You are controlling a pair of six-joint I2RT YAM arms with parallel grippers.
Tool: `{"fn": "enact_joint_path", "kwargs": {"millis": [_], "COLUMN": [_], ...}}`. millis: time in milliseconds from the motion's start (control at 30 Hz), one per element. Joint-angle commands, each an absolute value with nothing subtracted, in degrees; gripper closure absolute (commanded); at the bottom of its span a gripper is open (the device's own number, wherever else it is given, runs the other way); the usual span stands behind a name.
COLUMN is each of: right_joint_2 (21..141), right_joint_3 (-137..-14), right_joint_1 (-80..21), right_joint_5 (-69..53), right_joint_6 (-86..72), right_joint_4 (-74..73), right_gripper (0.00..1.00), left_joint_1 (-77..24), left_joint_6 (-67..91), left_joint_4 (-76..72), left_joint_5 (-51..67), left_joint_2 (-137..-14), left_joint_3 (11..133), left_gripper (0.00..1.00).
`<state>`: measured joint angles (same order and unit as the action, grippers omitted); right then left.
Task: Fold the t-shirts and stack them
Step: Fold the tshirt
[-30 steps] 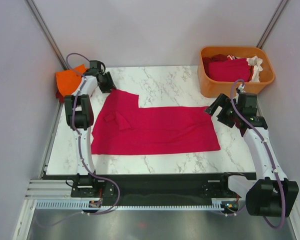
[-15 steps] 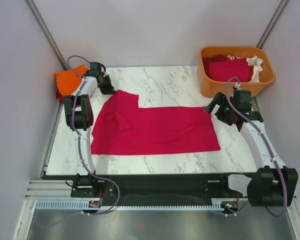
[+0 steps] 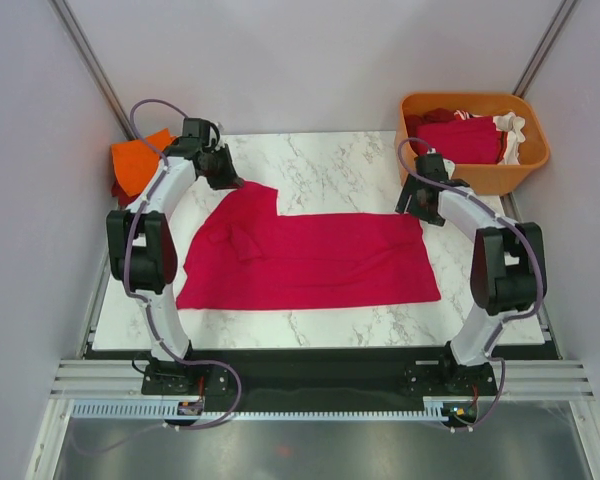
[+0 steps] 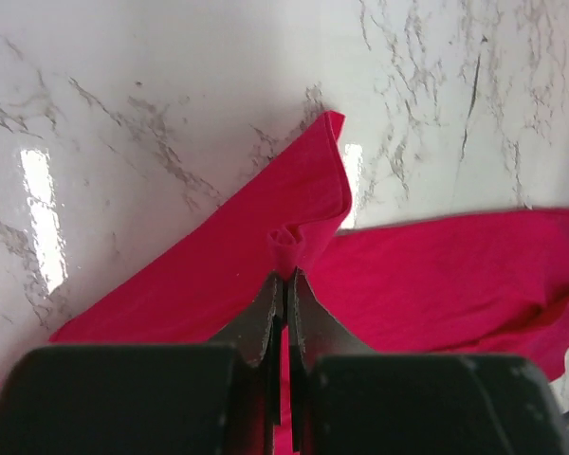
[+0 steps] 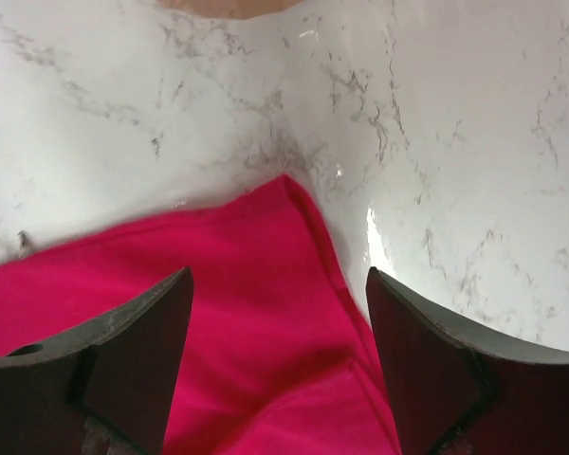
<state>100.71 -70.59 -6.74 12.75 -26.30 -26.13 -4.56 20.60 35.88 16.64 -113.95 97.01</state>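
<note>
A crimson-pink t-shirt [image 3: 310,260] lies spread across the marble table [image 3: 330,165]. My left gripper [image 3: 232,180] is at its far left corner. In the left wrist view that gripper [image 4: 286,275] is shut on a small pinched fold of the pink cloth [image 4: 427,275]. My right gripper [image 3: 412,205] hangs over the shirt's far right corner. In the right wrist view it [image 5: 277,275] stands open, its fingers straddling the corner of the cloth [image 5: 237,294] with nothing gripped. An orange t-shirt [image 3: 135,160] lies folded at the far left edge of the table.
An orange plastic tub [image 3: 475,175] stands at the far right corner, holding a dark red shirt [image 3: 455,138] and white cloth [image 3: 510,135]. Grey walls close in on both sides. The arms' bases sit on the black rail at the near edge.
My left gripper has shut on the shirt's far left corner. My right arm has come down over the shirt's far right corner.
</note>
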Motion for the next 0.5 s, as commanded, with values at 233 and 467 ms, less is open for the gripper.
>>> {"fn": "enact_joint_path", "kwargs": {"millis": [233,467], "right_joint_2": [111.0,110.8], "right_joint_3": [-78.0,-70.6], "right_joint_1": [-6.6,-6.4], "right_joint_5": [17.5,14.9], "right_joint_6": [-24.1,-25.6], "right_joint_4": [-20.6,-15.8], "right_gripper": [0.27,0.34], "left_joint_1": [-4.8,-4.7], "left_joint_6": [21.2,20.0], "left_joint_4": [35.9,35.8], "left_joint_5": [17.1,14.8], "left_joint_2": [-109.9,-109.0], "left_joint_3": [94.3,94.1], "left_gripper": [0.98,0.98]}}
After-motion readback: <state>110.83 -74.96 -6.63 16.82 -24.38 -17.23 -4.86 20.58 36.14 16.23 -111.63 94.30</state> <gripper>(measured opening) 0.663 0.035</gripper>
